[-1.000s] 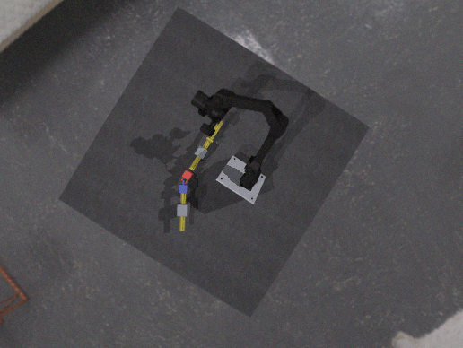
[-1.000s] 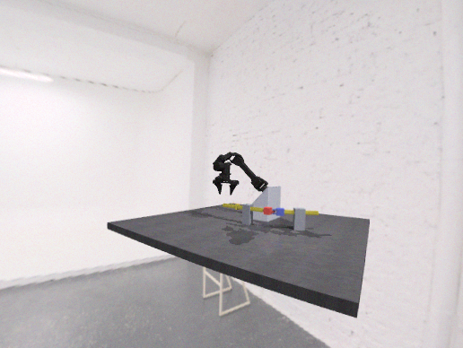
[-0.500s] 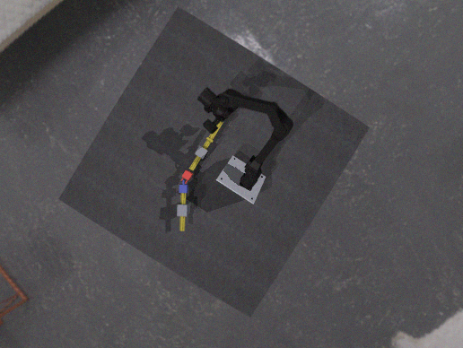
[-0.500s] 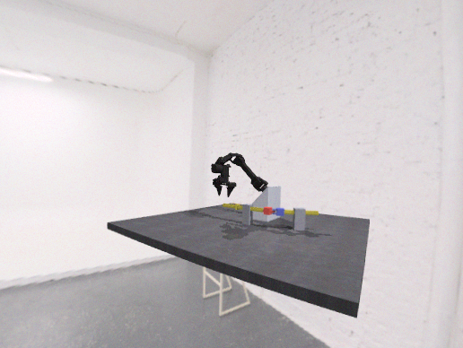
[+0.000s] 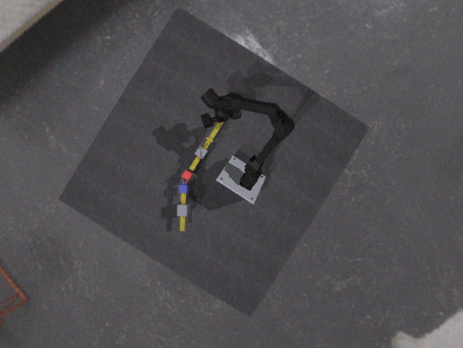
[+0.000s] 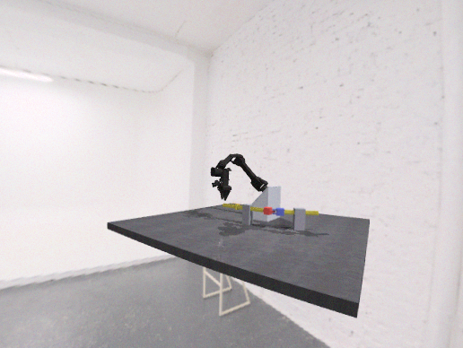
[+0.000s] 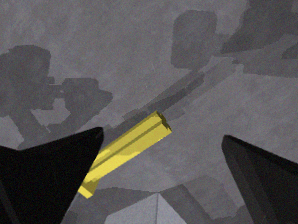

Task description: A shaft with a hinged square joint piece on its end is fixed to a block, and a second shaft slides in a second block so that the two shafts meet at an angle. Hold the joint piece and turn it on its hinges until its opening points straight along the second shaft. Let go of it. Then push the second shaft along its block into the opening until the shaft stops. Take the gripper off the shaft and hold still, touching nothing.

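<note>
The fixed yellow shaft (image 5: 182, 224) (image 6: 311, 213) passes through its grey block (image 5: 181, 210) (image 6: 300, 220) and ends in a blue hinge part (image 5: 183, 188) (image 6: 280, 212). The red joint piece (image 5: 187, 175) (image 6: 267, 211) is turned toward the second yellow shaft (image 5: 217, 126) (image 6: 229, 205) (image 7: 132, 149). That shaft slides in another grey block (image 5: 201, 152) (image 6: 246, 215) and has a collar (image 5: 209, 140) (image 7: 87, 191). Its inner end is close to the red piece; any small gap is unclear. My gripper (image 6: 225, 198) (image 7: 162, 137) is open and empty above the shaft's outer end, touching nothing visible.
The arm's pale base (image 5: 238, 188) (image 6: 274, 202) stands beside the shafts on the dark table (image 5: 251, 278) (image 6: 287, 260). The arm (image 5: 256, 106) (image 6: 248, 168) arches from it to the outer end of the second shaft. Shadows lie under the shafts.
</note>
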